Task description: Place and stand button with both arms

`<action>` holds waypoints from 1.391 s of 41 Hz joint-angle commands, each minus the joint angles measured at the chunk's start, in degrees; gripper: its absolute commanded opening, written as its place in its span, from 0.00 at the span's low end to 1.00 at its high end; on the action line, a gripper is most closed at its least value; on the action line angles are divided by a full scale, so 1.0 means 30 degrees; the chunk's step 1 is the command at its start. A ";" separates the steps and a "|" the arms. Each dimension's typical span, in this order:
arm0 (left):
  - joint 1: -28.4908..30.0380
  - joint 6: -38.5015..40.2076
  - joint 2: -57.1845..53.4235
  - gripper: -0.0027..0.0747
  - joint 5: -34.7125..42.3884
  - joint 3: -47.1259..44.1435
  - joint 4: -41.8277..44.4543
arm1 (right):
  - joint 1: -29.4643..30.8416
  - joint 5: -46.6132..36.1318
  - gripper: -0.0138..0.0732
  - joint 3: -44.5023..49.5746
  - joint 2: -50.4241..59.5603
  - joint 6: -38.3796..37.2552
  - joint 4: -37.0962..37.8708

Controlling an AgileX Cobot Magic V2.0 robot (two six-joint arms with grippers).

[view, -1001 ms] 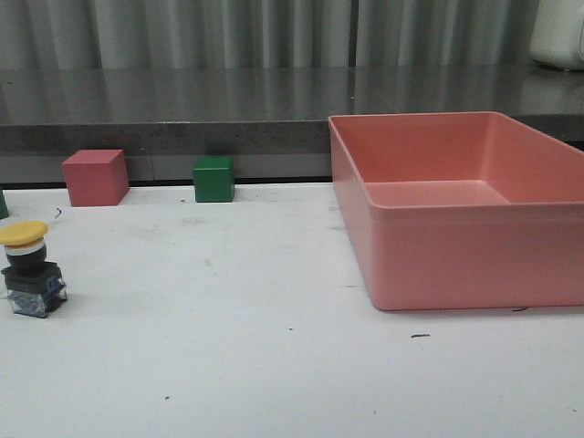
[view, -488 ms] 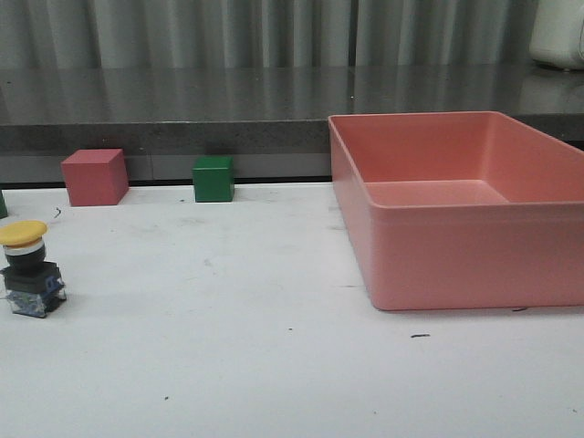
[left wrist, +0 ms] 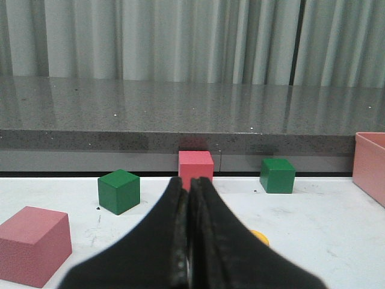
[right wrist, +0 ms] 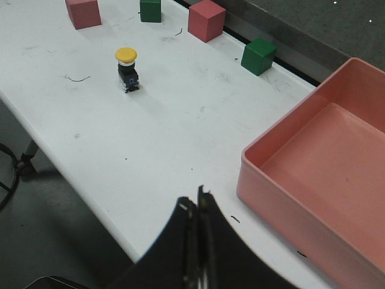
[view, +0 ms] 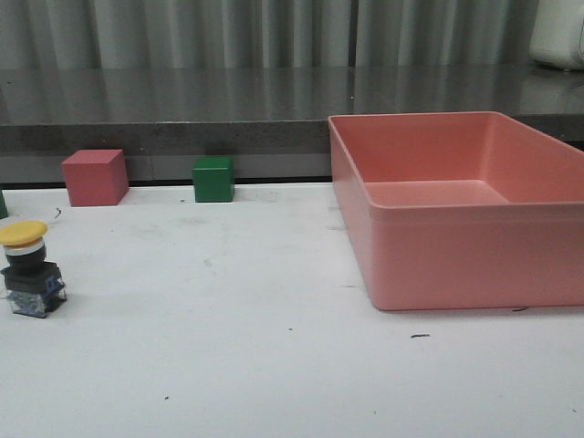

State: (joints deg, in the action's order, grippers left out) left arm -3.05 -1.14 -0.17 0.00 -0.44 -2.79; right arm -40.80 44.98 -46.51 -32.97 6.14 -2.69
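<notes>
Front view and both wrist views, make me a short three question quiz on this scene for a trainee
1. True or false: the button stands upright on the white table, yellow cap on top.
2. Multiple choice: the pink bin holds A) the button, B) a green cube, C) nothing visible.
3. Fill in: the left tool and the right tool both look ____, holding nothing.

Key: 1 true. 2 C. 3 shut.
</notes>
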 commanded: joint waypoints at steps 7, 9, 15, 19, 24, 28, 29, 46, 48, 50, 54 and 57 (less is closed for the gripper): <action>0.0099 0.0181 -0.0455 0.01 0.1562 -0.0292 -0.0190 | 0.0025 -0.1277 0.08 -0.0494 -0.0025 0.0109 -0.0071; 0.0099 0.0181 -0.0455 0.01 0.1562 -0.0292 -0.0190 | 0.0025 -0.1277 0.08 -0.0494 -0.0025 0.0109 -0.0071; 0.0099 0.0181 -0.0455 0.01 0.1562 -0.0292 -0.0190 | 0.0025 -0.1277 0.08 -0.0494 -0.0025 0.0109 -0.0071; 0.0099 0.0181 -0.0455 0.01 0.1562 -0.0292 -0.0190 | 0.0025 -0.1277 0.08 -0.0494 -0.0025 0.0109 -0.0071; 0.0099 0.0181 -0.0455 0.01 0.1562 -0.0292 -0.0190 | 0.0025 -0.1277 0.08 -0.0494 -0.0025 0.0109 -0.0071; 0.0099 0.0181 -0.0455 0.01 0.1562 -0.0292 -0.0190 | 0.0025 -0.1277 0.08 -0.0494 -0.0025 0.0109 -0.0071; 0.0099 0.0181 -0.0455 0.01 0.1562 -0.0292 -0.0190 | 0.0025 -0.1277 0.08 -0.0494 -0.0025 0.0109 -0.0071; 0.0099 0.0181 -0.0455 0.01 0.1562 -0.0292 -0.0190 | 0.3074 -0.2916 0.08 0.2237 0.2934 0.0109 -0.0106; 0.0099 0.0181 -0.0455 0.01 0.1562 -0.0292 -0.0190 | 0.4467 -0.3783 0.08 0.3319 0.4131 0.0109 -0.0106; 0.0099 0.0181 -0.0455 0.01 0.1562 -0.0292 -0.0190 | 0.5717 -0.4844 0.08 0.4658 0.5238 0.0109 -0.0106; 0.0099 0.0181 -0.0455 0.01 0.1562 -0.0292 -0.0190 | 0.8311 -0.6534 0.08 0.7003 0.7341 0.0109 -0.0106; 0.0099 0.0181 -0.0455 0.01 0.1562 -0.0292 -0.0190 | 0.9971 -0.7595 0.08 0.8787 0.8737 0.0109 -0.0106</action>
State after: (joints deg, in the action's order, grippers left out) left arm -2.83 -1.11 -0.17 0.00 -0.44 -2.79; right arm -15.06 30.42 -22.99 -9.56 6.24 -2.99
